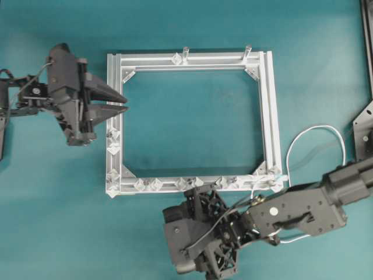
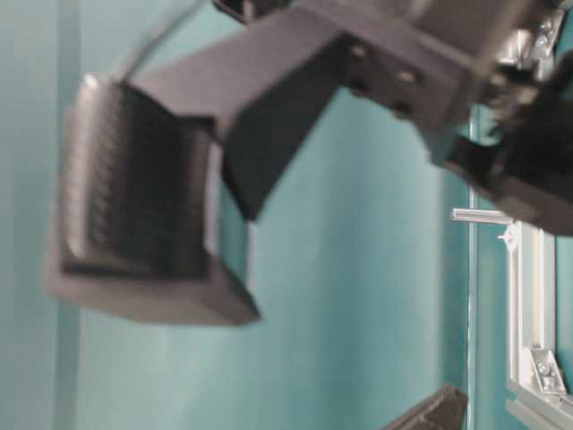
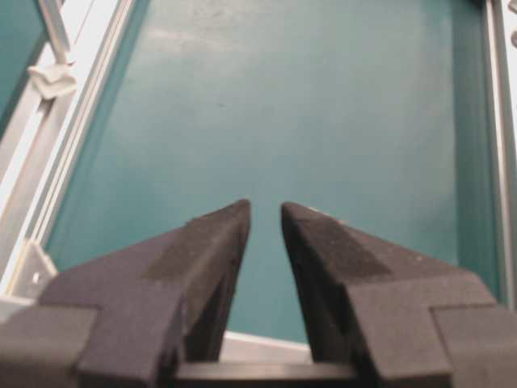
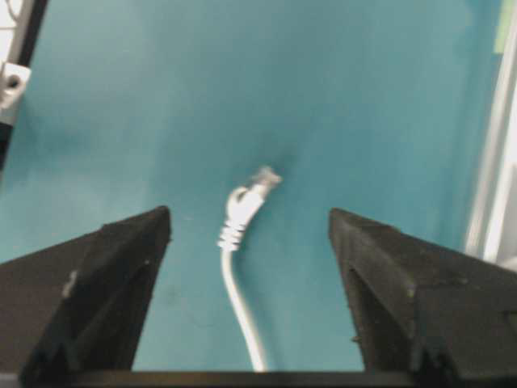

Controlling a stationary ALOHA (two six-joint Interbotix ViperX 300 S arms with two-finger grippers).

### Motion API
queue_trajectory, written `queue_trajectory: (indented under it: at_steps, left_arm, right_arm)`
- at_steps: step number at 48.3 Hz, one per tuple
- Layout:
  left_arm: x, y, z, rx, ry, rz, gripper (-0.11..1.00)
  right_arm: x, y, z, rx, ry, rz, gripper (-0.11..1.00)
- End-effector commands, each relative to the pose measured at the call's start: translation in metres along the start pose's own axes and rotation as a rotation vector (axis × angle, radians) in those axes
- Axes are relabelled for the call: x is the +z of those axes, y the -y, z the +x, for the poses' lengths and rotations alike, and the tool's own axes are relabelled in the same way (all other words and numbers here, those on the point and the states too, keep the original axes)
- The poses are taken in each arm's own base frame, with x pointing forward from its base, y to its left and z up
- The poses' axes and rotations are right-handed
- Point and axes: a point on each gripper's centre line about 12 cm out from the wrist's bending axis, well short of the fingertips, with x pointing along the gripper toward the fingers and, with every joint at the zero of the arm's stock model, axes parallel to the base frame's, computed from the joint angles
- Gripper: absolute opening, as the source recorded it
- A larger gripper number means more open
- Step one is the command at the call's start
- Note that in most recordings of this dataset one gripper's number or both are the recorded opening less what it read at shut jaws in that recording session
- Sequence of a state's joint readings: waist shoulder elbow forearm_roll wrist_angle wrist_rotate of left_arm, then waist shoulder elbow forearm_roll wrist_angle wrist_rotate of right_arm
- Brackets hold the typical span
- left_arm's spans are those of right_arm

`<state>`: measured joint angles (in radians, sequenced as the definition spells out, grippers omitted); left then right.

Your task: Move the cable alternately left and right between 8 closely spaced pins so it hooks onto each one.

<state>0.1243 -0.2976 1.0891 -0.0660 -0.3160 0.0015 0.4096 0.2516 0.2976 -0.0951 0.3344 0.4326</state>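
The pins (image 1: 189,183) are small pale studs in close pairs along the near rail of the aluminium frame (image 1: 192,60). The white cable (image 1: 315,129) loops on the table to the right of the frame and reaches its lower right corner. Its plug end (image 4: 245,206) lies loose between the wide-apart fingers of my right gripper (image 4: 249,212), touching neither. That right gripper (image 1: 201,256) is just below the near rail and is open. My left gripper (image 1: 125,102) points right over the frame's left rail. In its wrist view the left gripper (image 3: 265,204) is narrowly open, with only teal table between the tips.
Two round metal posts (image 1: 185,53) stand on the far rail. More studs (image 1: 113,142) sit on the left rail. A blurred dark ribbed camera housing (image 2: 134,197) fills the upper left of the table-level view. A black stand (image 1: 366,125) is at the right edge.
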Motion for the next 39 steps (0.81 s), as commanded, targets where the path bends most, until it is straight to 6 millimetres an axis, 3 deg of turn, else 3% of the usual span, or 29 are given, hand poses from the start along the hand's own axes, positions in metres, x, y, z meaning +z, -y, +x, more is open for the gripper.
queue_trajectory:
  at_steps: [1,18,39]
  left_arm:
    - [0.005,0.001,-0.007,-0.004,0.029,0.006,0.37]
    - [-0.016,-0.003,-0.027,0.003,0.009,0.002,0.37]
    - [-0.044,-0.004,-0.069,-0.002,-0.014,0.001,0.37]
  right_arm:
    - [0.010,-0.007,-0.003,0.016,0.027,0.012,0.80]
    - [-0.001,-0.005,0.020,0.009,0.000,0.042,0.80]
    - [-0.002,-0.004,0.042,0.002,-0.012,0.040,0.79]
